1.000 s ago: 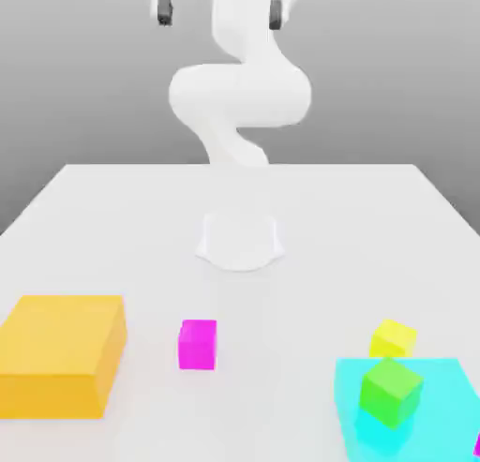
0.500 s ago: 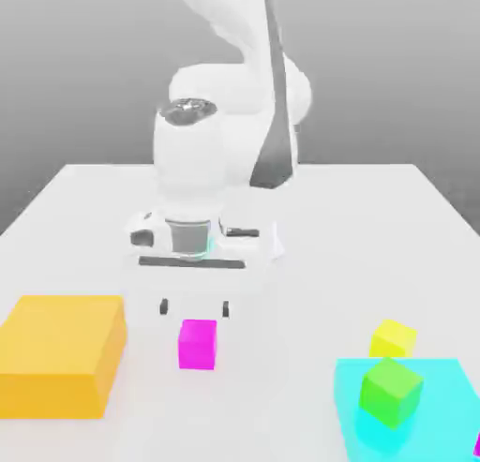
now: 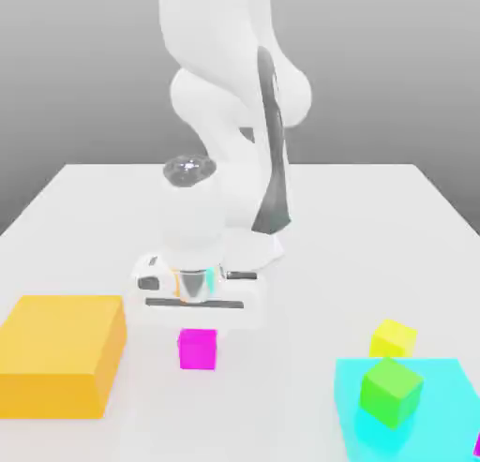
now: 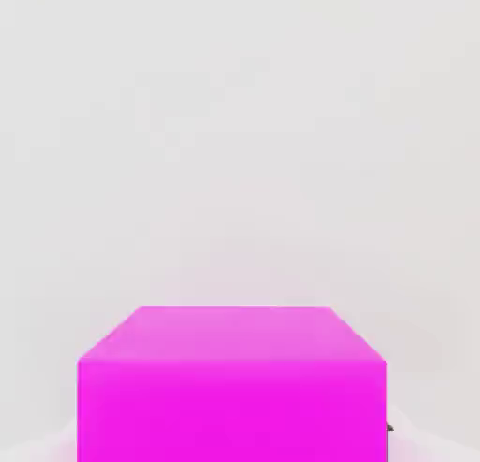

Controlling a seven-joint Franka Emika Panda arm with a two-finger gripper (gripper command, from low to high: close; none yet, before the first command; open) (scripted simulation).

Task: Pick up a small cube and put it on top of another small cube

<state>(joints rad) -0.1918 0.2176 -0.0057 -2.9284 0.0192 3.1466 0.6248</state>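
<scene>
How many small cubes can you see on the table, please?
3: a magenta cube under the gripper, a yellow cube toward the exterior view's right, and a green cube on the cyan block. Others may be hidden.

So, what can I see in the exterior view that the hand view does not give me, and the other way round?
Exterior view alone: the arm bent low over the table, the big orange block, the yellow cube, and the green cube on a cyan block. Hand view alone: a close look at the magenta cube's top face and front, against plain white. Both share the magenta cube on the white table.
</scene>
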